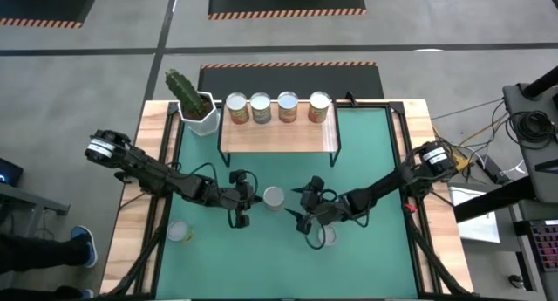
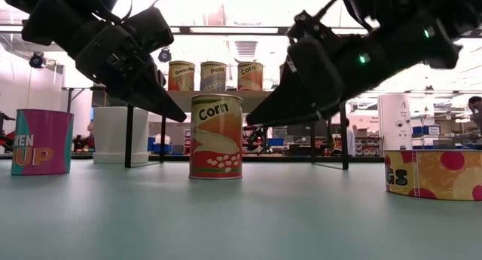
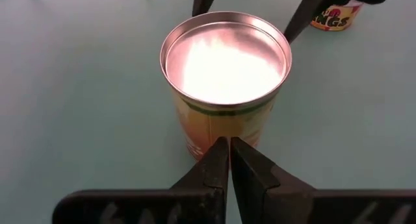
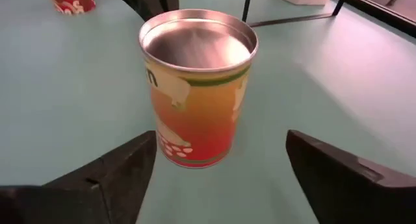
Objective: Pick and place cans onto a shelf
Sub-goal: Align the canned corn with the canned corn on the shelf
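Note:
A corn can (image 1: 273, 197) with an orange-red label and a silver top stands upright on the green mat at the table's middle. My left gripper (image 3: 229, 143) is shut, its tips at the can's left side (image 2: 194, 124). My right gripper (image 4: 221, 138) is open and comes from the right. Its two fingers (image 3: 203, 0) stand to the right of the can, apart from it. Several more cans (image 1: 274, 107) stand in a row on the wooden shelf (image 1: 277, 137) at the far edge. My left gripper's shut fingertips (image 3: 221, 152) slant down from the table's left toward the upper left side of the corn can (image 3: 214, 130). I cannot tell whether they touch it. The can stands upright on the mat.
A pink can (image 2: 41, 142) stands near the table's left front. A yellow can with red dots (image 2: 435, 173) stands at the right, under my right arm. A cactus in a white pot (image 1: 199, 109) sits left of the shelf.

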Robot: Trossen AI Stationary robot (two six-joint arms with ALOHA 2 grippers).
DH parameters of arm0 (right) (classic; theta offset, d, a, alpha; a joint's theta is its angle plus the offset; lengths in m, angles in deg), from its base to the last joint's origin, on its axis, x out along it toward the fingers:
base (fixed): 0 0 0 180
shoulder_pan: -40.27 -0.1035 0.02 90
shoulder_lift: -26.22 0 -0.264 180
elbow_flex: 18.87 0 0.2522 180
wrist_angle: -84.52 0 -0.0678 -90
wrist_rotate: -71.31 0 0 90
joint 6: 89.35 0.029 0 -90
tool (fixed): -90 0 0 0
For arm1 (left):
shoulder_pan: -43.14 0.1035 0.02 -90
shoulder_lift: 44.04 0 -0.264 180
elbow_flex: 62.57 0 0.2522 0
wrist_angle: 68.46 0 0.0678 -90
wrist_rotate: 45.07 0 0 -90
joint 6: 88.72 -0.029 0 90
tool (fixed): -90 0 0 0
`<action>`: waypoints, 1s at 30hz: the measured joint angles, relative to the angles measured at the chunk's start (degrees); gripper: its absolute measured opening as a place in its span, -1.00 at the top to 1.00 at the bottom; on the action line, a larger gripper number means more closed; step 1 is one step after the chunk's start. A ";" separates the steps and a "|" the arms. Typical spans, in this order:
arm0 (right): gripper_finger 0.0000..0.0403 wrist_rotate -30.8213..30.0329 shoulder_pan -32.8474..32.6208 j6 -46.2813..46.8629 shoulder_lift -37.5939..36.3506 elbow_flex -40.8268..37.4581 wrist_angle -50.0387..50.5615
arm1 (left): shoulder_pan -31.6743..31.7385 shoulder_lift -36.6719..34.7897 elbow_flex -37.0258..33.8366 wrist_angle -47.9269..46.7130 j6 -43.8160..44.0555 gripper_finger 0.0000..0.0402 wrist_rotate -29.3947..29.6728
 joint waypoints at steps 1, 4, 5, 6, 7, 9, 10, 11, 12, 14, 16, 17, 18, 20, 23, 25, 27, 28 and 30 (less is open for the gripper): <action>-0.67 -0.12 0.00 -0.08 0.97 -0.68 -2.93 | 0.00 0.00 -0.03 0.01 0.00 1.00 0.04; -0.73 -0.14 0.15 -1.42 4.34 -1.60 -9.07 | 0.02 0.00 -0.06 0.05 -0.07 1.00 0.10; -0.73 -0.09 0.23 -2.05 5.76 -1.50 -11.68 | 0.04 0.00 -0.06 0.12 -0.34 1.00 0.16; -0.73 -0.09 0.30 -3.15 7.08 -1.38 -13.97 | 0.04 0.00 -0.07 0.02 -0.58 1.00 0.61; -0.73 -0.05 0.44 -3.71 8.11 -1.40 -15.92 | 0.04 0.00 -0.08 -0.03 -0.85 1.00 1.16; -0.71 0.07 0.87 -4.34 10.30 -1.38 -20.78 | 0.07 0.00 -0.13 -0.01 -1.01 1.00 2.19; -0.71 0.04 1.16 -4.67 11.15 -1.39 -22.61 | 0.07 0.00 -0.16 -0.06 -1.05 1.00 2.56; -0.70 0.04 1.40 -5.09 11.86 -1.40 -24.02 | 0.07 0.00 -0.16 -0.07 -1.14 1.00 2.90; -0.69 0.06 1.60 -5.31 12.69 -1.22 -25.27 | 0.07 0.00 -0.19 -0.03 -1.32 1.00 2.99; -0.68 0.85 2.08 -6.13 13.82 -0.68 -27.27 | 0.09 0.00 -0.27 -0.05 -1.58 1.00 3.05; -0.68 2.62 2.67 -6.60 14.92 0.29 -28.63 | 0.09 0.00 -0.29 0.02 -1.78 1.00 3.07; -0.68 3.56 2.94 -6.75 15.26 0.73 -29.13 | 0.09 0.00 -0.33 0.06 -1.79 1.00 3.07; -0.68 4.40 3.22 -6.95 15.37 1.00 -29.01 | 0.11 0.00 -0.37 0.13 -1.80 1.00 3.08; -0.68 6.02 3.82 -7.75 15.59 1.92 -29.08 | 0.14 0.00 -0.39 0.37 -1.80 1.00 3.08; -0.67 6.46 4.26 -8.98 15.48 2.58 -29.12 | 0.17 0.28 -0.47 1.04 -1.81 1.00 3.09; -0.67 6.59 4.49 -9.25 15.48 2.85 -29.12 | 0.22 0.80 -0.47 1.34 -1.81 1.00 3.09; -0.67 7.73 4.82 -9.45 15.48 3.08 -29.08 | 0.22 1.70 -0.47 2.35 -1.97 1.00 3.03; -0.66 8.93 5.06 -9.52 15.48 3.18 -29.09 | 0.22 2.32 -0.48 2.67 -2.07 1.00 2.98; -0.64 10.40 5.45 -9.19 15.48 3.26 -29.12 | 0.22 3.62 -0.49 4.48 -2.61 1.00 2.96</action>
